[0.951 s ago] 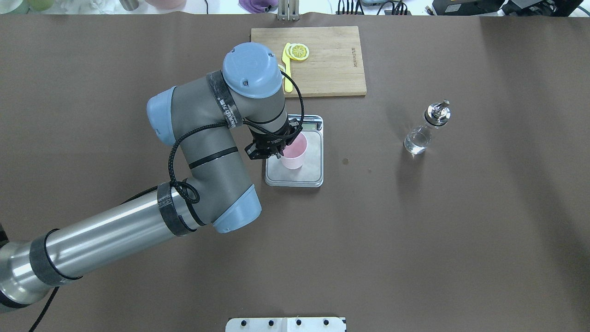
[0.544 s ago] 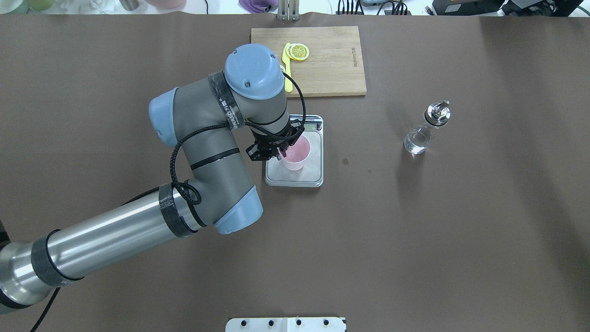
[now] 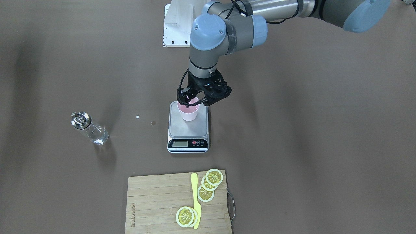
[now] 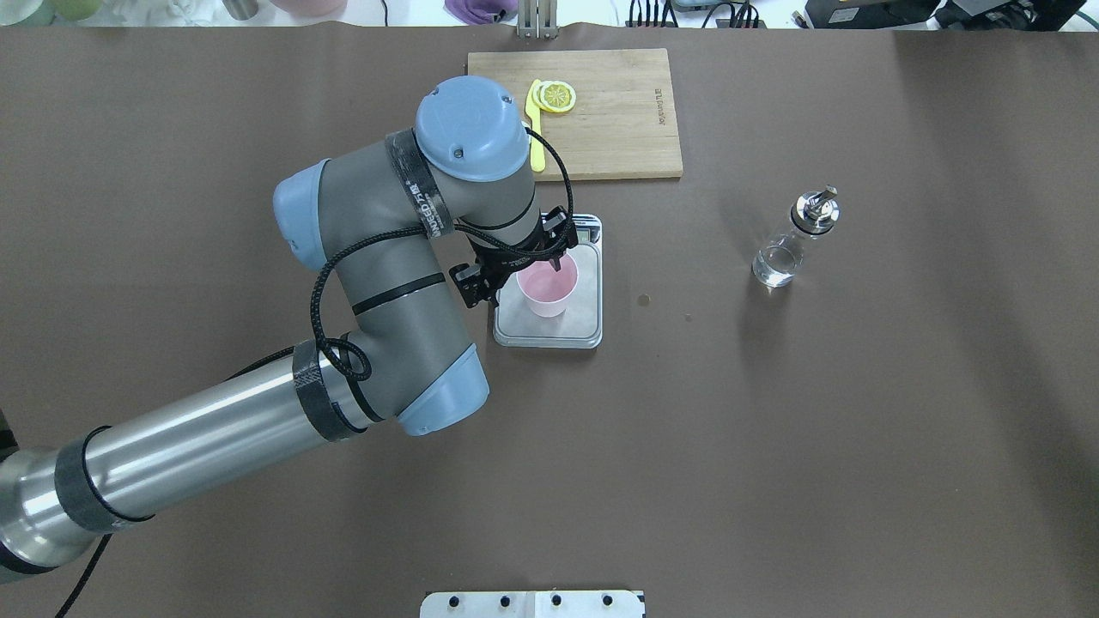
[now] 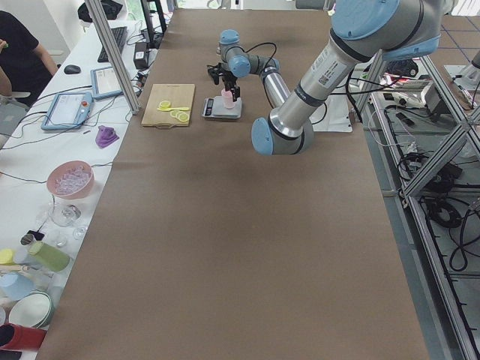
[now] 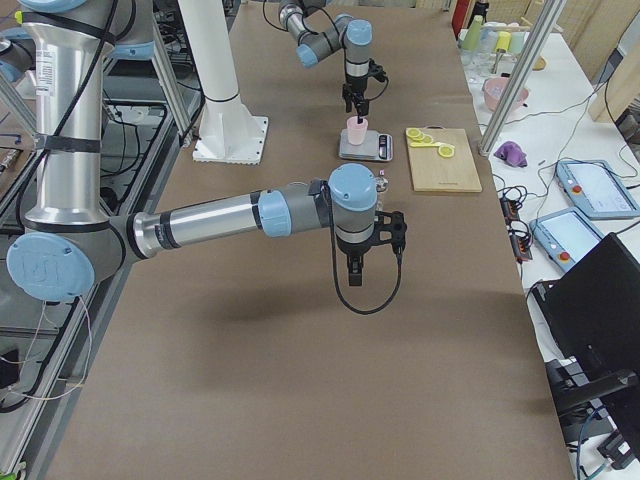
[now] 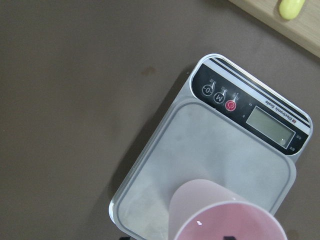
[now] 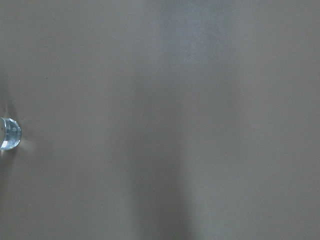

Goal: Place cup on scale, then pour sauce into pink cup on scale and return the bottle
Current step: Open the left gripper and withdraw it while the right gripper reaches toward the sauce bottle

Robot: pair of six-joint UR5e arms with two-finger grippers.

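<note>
The cup stands upright on the steel platform of the scale, at the centre of the overhead view. The left gripper hangs just over the cup's rim with its fingers spread apart. The bottle stands at the right of this frame, well apart from the scale. The right gripper hovers over the brown table; its fingers are wide open.
</note>
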